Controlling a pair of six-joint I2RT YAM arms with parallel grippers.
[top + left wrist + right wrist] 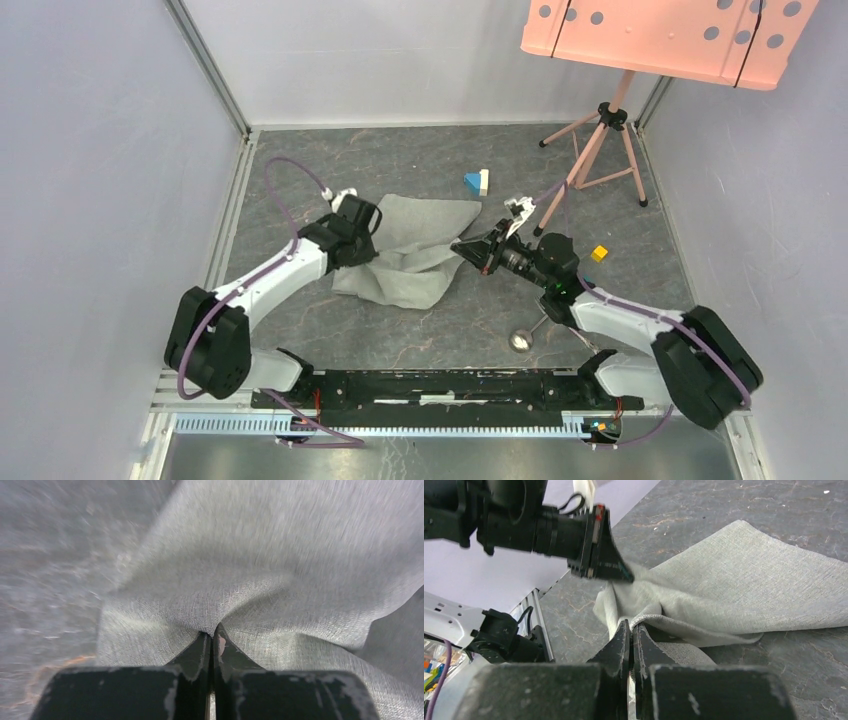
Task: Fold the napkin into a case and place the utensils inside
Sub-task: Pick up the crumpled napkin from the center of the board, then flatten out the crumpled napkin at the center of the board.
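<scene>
The light grey napkin [415, 255] lies rumpled on the dark table and shows no case shape. My left gripper [377, 240] is shut on its left side, and the cloth [280, 555] puckers at the closed tips [212, 630]. My right gripper [463, 248] is shut on a hemmed edge of the napkin [734, 580] at its right side [630, 625]. The left gripper [616, 570] shows across the cloth in the right wrist view. Of the utensils, a silver spoon [522, 340] lies near the right arm, apart from the napkin.
A blue and a white block [477, 182] sit behind the napkin. A yellow block [599, 253] lies at the right. A tripod [598, 150] holding a pink perforated board [660, 35] stands at the back right. Grey walls close in both sides.
</scene>
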